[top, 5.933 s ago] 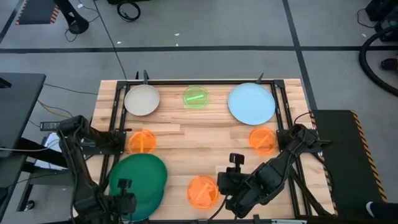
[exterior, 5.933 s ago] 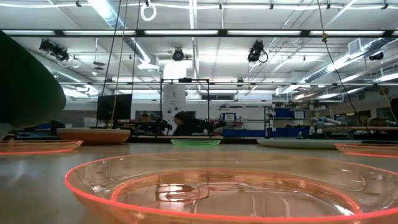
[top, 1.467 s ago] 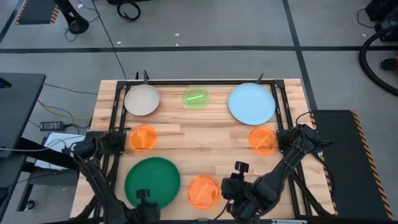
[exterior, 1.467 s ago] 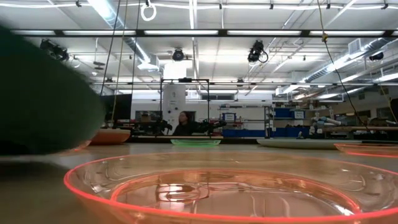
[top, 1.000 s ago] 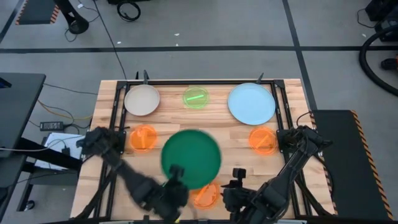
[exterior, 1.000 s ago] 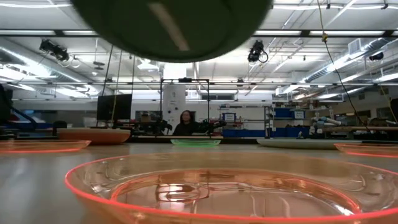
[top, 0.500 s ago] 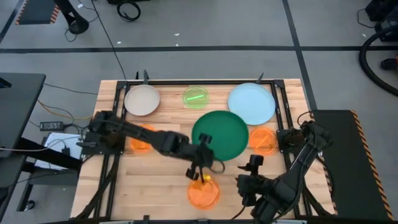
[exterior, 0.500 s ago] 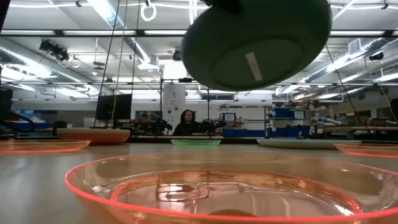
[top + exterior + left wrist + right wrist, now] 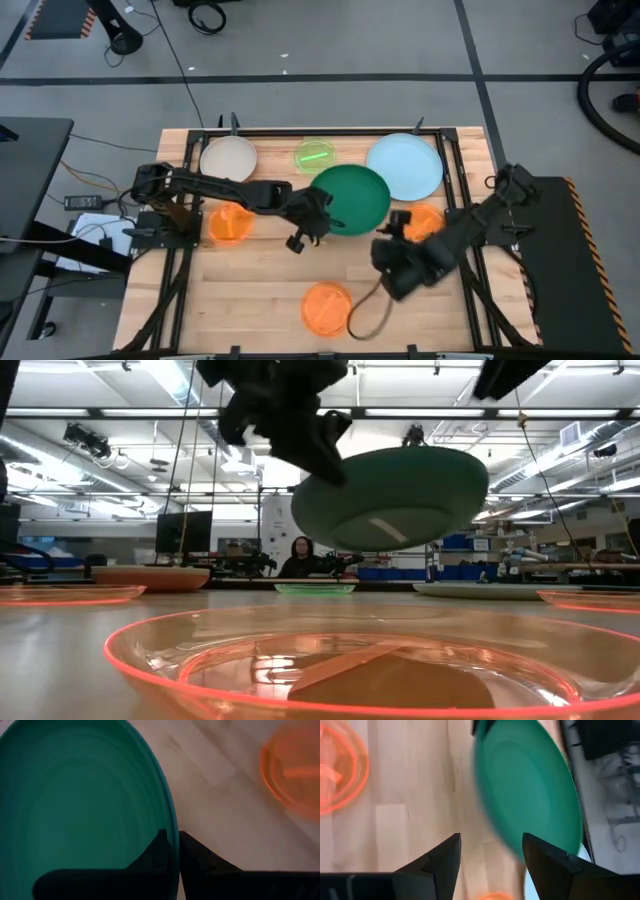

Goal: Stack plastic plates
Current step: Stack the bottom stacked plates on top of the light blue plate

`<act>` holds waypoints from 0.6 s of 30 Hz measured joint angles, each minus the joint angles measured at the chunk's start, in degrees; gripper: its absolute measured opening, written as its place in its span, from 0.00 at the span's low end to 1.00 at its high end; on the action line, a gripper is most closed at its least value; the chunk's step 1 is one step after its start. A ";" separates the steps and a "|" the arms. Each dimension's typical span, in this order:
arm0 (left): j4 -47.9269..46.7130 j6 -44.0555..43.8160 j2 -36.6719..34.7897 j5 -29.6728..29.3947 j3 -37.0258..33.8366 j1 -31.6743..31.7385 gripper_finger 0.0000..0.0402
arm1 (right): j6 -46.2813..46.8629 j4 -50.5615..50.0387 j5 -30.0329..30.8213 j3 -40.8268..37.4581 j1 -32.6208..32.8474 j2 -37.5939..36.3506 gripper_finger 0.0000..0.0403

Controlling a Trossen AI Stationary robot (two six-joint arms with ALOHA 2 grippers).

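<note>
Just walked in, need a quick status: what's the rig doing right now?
The left gripper is pinching the rim of the large dark green plastic plate and holding it in the air, next to the large light-blue plastic plate at the table's far right. The right gripper is open and empty near the table's middle. The small orange, neon-green and beige plates lie separately on the wooden table; nothing is stacked yet.
</note>
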 joint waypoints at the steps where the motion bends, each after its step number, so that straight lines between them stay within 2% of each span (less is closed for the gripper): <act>1: -0.89 1.41 0.04 0.54 0.00 0.80 0.07 | -3.32 1.37 -1.69 -0.40 -1.93 -0.53 0.55; 4: -3.17 4.24 0.00 1.25 0.00 3.04 0.07 | -13.78 5.25 -3.74 -1.29 -7.02 -2.13 0.55; 6: -4.75 6.11 0.00 -0.39 0.00 3.92 0.07 | -19.90 8.09 -5.64 -1.85 -10.62 -2.94 0.55; 9: -6.92 8.19 -0.04 -1.78 0.00 4.87 0.07 | -26.34 12.78 -12.94 -3.00 -16.13 -3.02 0.55; 11: -8.25 8.76 -0.35 -0.49 0.00 5.81 0.07 | -29.65 15.51 -16.65 -3.77 -18.82 -2.78 0.55; 15: -9.86 7.30 -1.35 5.65 0.00 9.15 0.07 | -36.35 22.03 -17.55 -7.08 -21.93 -2.74 0.55; 18: -8.78 6.88 -1.62 4.67 0.02 10.18 0.07 | -40.05 26.09 -17.80 -9.69 -23.83 -2.74 0.54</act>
